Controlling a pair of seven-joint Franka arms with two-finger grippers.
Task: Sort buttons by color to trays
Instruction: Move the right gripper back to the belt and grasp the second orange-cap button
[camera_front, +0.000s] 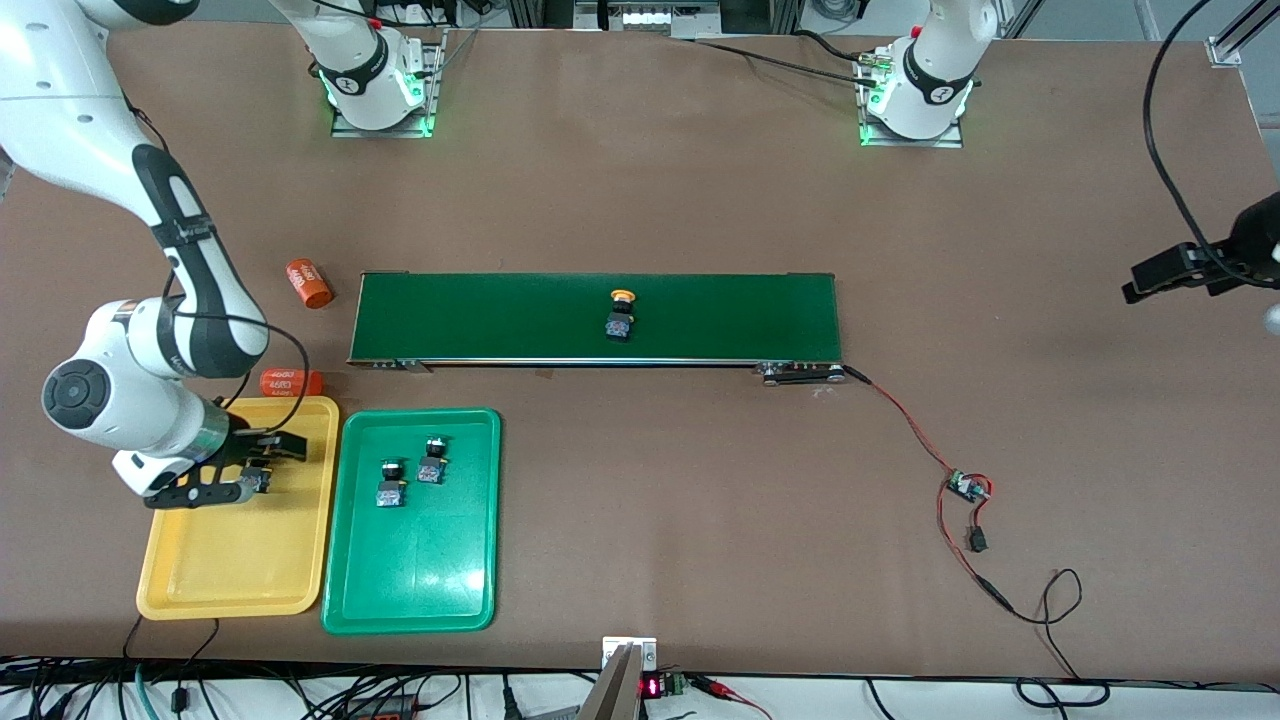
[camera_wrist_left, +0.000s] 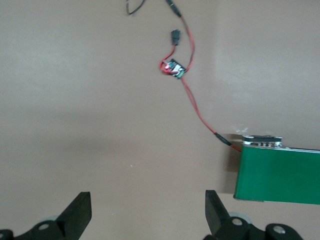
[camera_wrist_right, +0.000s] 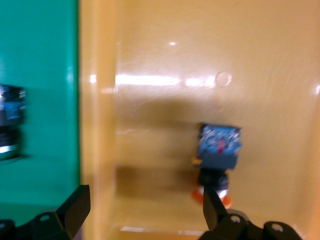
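Sorting nearly done: belt (camera_front: 500, 315) carries one yellow button (camera_front: 621, 318); green tray (camera_front: 412, 560) holds both greens (camera_front: 410, 472); yellow tray (camera_front: 235, 560) has one button (camera_wrist_right: 218, 150), freed between the right gripper's (camera_front: 238, 468) wide-open fingers. Left gripper (camera_wrist_left: 148, 212) waits open, empty, over bare table near the belt's end.

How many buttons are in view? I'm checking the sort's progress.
4. Two green-capped buttons lie side by side in the green tray; one yellow-capped button lies in the yellow tray under the right tool; another sits on the conveyor belt.
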